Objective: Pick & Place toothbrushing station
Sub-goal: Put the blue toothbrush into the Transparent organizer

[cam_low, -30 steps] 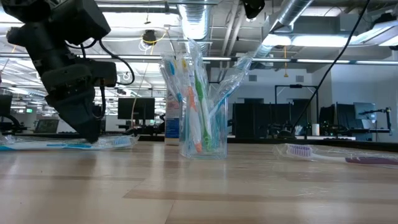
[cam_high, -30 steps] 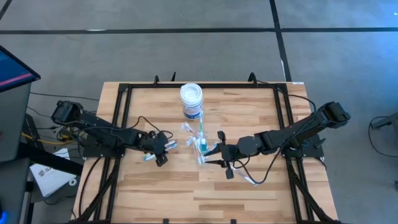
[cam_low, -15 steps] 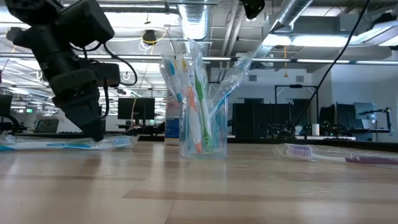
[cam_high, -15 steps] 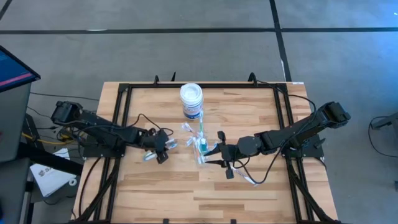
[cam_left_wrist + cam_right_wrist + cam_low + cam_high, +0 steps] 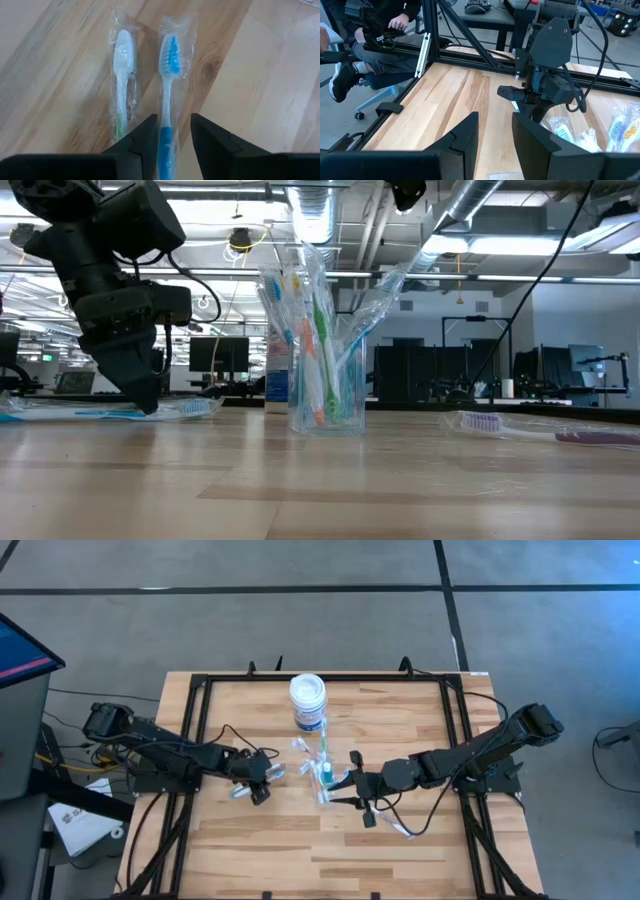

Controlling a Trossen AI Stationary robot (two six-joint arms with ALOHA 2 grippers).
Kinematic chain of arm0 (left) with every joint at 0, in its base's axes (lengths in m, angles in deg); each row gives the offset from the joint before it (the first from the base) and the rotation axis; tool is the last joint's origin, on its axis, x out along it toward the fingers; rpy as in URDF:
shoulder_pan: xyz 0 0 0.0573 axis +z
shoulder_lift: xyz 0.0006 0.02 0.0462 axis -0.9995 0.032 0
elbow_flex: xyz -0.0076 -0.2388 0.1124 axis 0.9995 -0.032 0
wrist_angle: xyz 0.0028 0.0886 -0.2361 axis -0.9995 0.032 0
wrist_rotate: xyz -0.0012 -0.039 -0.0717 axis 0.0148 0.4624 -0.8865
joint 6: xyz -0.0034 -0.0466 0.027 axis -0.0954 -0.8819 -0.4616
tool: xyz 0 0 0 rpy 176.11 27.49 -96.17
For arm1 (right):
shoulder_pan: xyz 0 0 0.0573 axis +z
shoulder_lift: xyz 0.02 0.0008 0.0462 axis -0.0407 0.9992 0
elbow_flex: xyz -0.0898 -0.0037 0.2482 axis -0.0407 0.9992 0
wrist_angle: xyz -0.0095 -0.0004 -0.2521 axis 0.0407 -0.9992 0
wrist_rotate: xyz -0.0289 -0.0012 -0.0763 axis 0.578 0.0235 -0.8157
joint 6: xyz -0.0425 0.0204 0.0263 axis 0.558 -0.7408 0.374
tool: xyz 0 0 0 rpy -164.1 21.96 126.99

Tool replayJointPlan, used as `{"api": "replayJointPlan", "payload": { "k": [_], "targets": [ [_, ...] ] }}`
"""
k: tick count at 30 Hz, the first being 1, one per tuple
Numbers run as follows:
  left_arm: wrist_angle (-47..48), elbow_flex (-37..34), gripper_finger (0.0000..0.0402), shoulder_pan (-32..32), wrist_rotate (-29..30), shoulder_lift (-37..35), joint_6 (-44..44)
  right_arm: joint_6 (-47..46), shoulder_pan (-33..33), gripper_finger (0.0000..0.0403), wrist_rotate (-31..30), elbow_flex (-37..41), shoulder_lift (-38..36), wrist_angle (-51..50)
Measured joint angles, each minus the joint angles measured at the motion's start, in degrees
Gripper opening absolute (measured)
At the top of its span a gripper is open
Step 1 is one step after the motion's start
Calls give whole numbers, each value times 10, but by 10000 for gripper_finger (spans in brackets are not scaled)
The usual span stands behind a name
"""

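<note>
Left gripper point(image 5: 170, 145) sits as high over the bench point(image 5: 300, 840) as half a second ago, tips still close to the wood in the low view. Its jaws stand apart, straddling the handle of a wrapped blue toothbrush point(image 5: 167, 85) lying flat; whether they touch it I cannot tell. A wrapped white and green toothbrush point(image 5: 122, 75) lies just outside one jaw, parallel to the first.

Right gripper point(image 5: 358, 802) unchanged, well above the bench just beside the clear cup point(image 5: 325, 380); jaws parted, nothing between them in its wrist view.

The cup stands upright between the two grippers, packed with wrapped toothbrushes. White jar with blue label point(image 5: 307, 702) beyond the cup, apart from both jaws. A purple-bristled toothbrush point(image 5: 540, 426) lies flat below the right jaws.

Bench is pale wood planks in a black frame, on grey floor. Beyond: office desks, monitors, ceiling ducts; a seated person point(image 5: 380, 30) by the frame's edge.
</note>
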Motion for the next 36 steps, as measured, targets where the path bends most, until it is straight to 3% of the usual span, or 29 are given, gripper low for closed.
{"api": "replayJointPlan", "payload": {
  "k": [11, 17, 26, 36],
  "targets": [
    [-2, 0, 85, 0, -15, 20, 4, 0, 0, 109, 0, 0, 0, 0],
    [-1, -1, 10, 0, -19, 4, 4, 0, 0, 109, 0, 0, 0, 0],
    [-8, -1, 1, -1, -4, -12, 4, 0, 0, 109, 0, 0, 0, 0],
    [-52, -1, 0, -63, 67, -107, -1, 0, 0, 109, 0, 0, 0, -7]
  ]
}}
